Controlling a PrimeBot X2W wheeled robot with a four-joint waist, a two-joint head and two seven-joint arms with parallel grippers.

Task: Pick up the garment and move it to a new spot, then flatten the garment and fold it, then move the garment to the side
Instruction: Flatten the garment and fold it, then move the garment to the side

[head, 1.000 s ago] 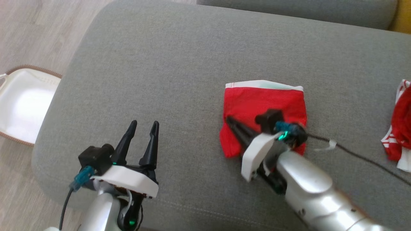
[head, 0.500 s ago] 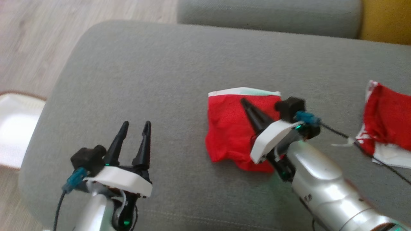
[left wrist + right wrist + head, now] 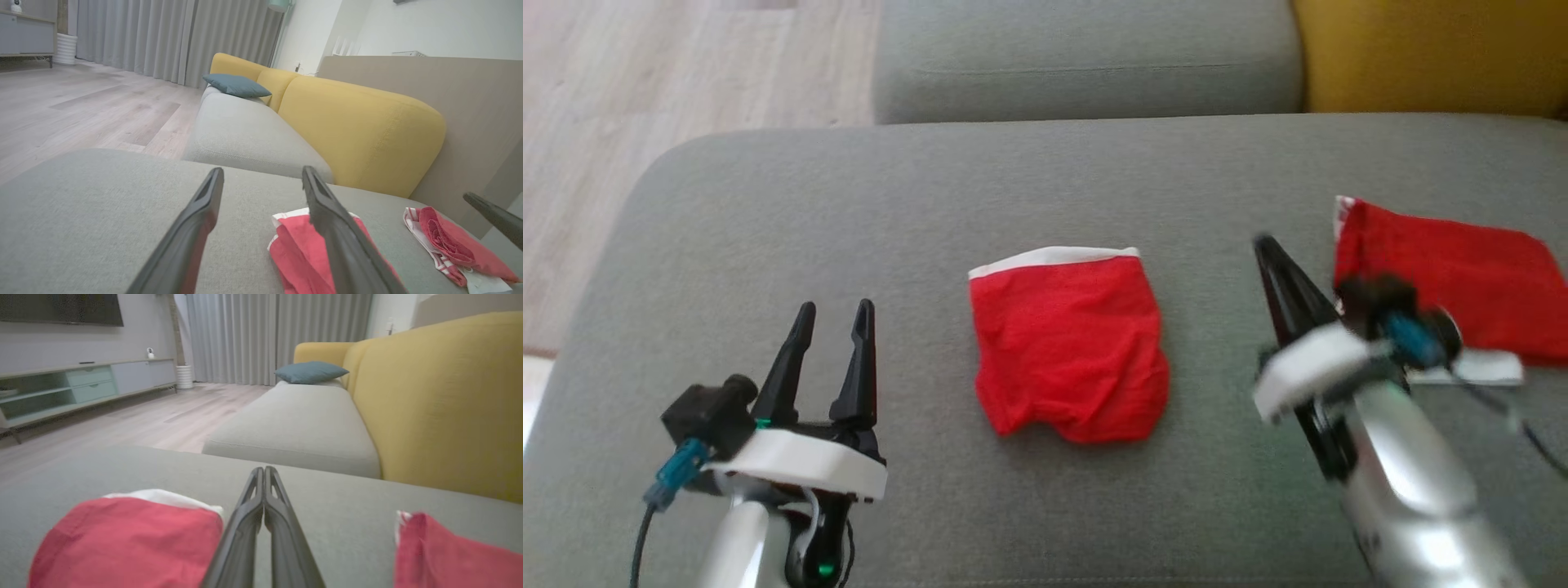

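The garment [image 3: 1066, 351] is a folded red piece with a white band along its far edge, lying flat in the middle of the grey cushion [image 3: 849, 204]. It also shows in the left wrist view [image 3: 298, 249] and the right wrist view [image 3: 126, 539]. My left gripper [image 3: 829, 306] is open and empty, hovering to the garment's left, its jaws apart in its own wrist view [image 3: 261, 173]. My right gripper [image 3: 1262, 242] is shut on nothing, to the garment's right and clear of it. Its fingers are pressed together in its own wrist view [image 3: 264, 469].
A second red garment [image 3: 1445, 278] with white trim lies at the cushion's right, just beyond my right wrist, and shows again [image 3: 453, 555]. A yellow backrest [image 3: 1421, 57] runs along the far right. Another grey seat [image 3: 1086, 57] adjoins at the back. Wood floor [image 3: 645, 82] lies left.
My right gripper, still shut, has come off the folded garment and swung to its right. The head camera has shifted, bringing the backrest and the second garment further into view. The left gripper stays open.
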